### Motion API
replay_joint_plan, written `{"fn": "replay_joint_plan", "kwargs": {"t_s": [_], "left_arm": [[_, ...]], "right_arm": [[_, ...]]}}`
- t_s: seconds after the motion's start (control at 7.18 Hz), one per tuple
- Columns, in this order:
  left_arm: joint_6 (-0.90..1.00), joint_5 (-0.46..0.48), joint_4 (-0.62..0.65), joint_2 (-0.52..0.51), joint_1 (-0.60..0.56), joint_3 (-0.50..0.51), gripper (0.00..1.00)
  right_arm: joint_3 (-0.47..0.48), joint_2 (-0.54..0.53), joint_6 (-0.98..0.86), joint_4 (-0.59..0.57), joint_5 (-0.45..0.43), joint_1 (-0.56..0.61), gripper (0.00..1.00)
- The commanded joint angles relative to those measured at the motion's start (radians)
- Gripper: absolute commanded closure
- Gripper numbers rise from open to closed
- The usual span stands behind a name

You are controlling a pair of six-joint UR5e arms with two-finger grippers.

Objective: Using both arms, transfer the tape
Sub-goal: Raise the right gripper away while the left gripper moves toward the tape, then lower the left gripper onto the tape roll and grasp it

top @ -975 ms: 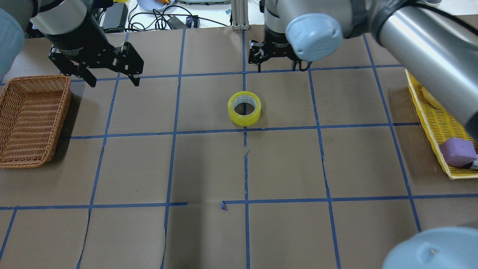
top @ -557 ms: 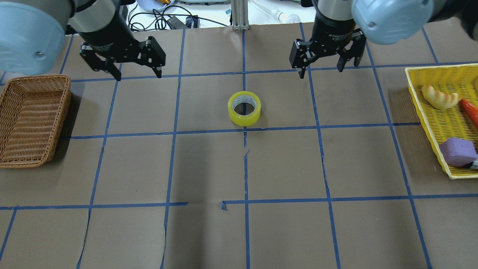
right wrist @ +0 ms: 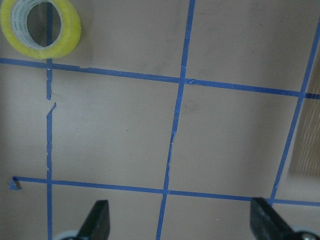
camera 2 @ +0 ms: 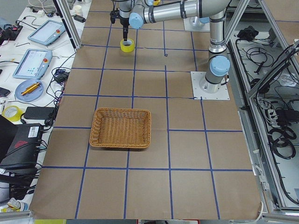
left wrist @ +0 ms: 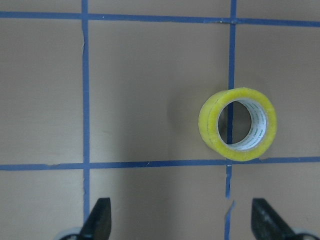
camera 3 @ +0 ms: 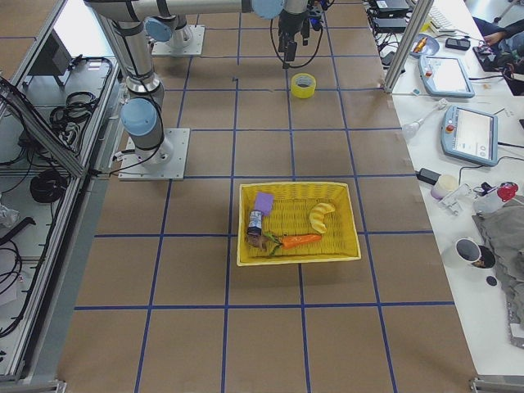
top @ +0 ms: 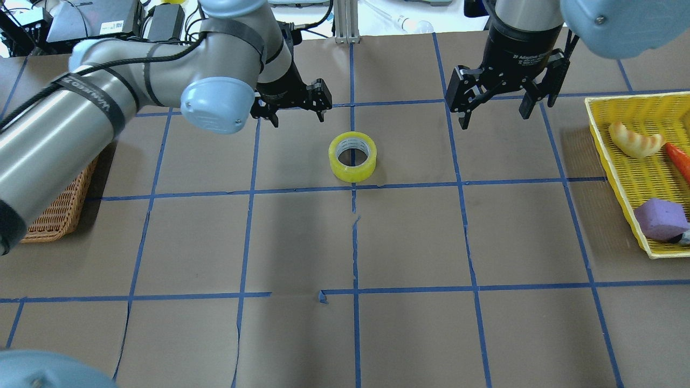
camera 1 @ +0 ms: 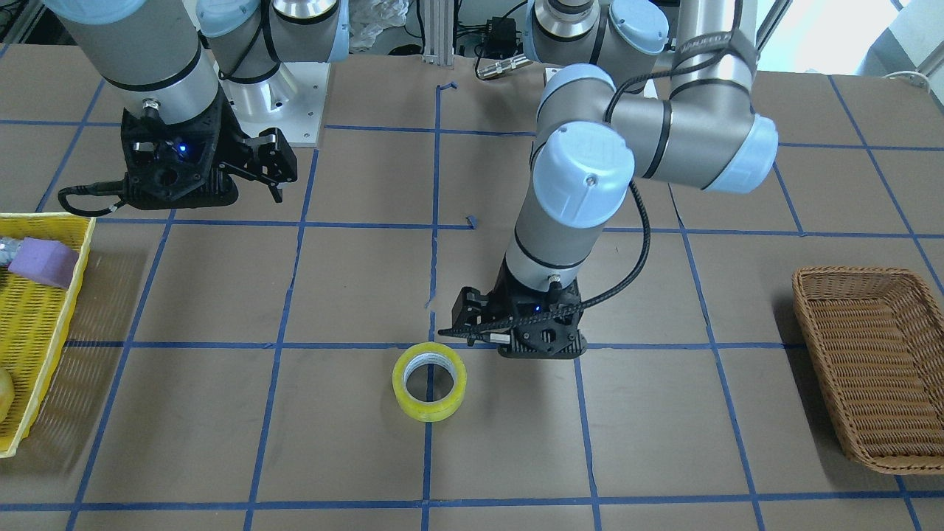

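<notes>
Currently tape (top: 353, 172) lies flat, translucent yellow w/ white core.

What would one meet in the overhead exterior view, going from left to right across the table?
wicker basket → left end effector → tape → right end effector → yellow tray
</notes>
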Motion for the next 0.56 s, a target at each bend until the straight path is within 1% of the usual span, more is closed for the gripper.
{"fn": "replay_joint_plan", "kwargs": {"t_s": [0.0,0.14,0.28,0.42], "left_arm": [[-0.016,-0.010,0.099,-0.108,-0.025,-0.009,0.00],[-0.013,-0.010,0.111,-0.139,-0.040,-0.025,0.00],[-0.026,-0.011,0.212,-0.163,-0.045,-0.036,0.00],[-0.072,-0.013,0.245,-0.173,-0.045,-0.035,0.00]], "right_arm": [[-0.003,-0.013,0.009,0.005,-0.003,-0.011,0.00],[0.000,-0.021,0.009,-0.002,-0.002,-0.011,0.00],[-0.002,-0.021,0.009,-0.011,-0.003,-0.012,0.00],[-0.002,-0.021,0.009,-0.012,-0.003,-0.029,0.00]]}}
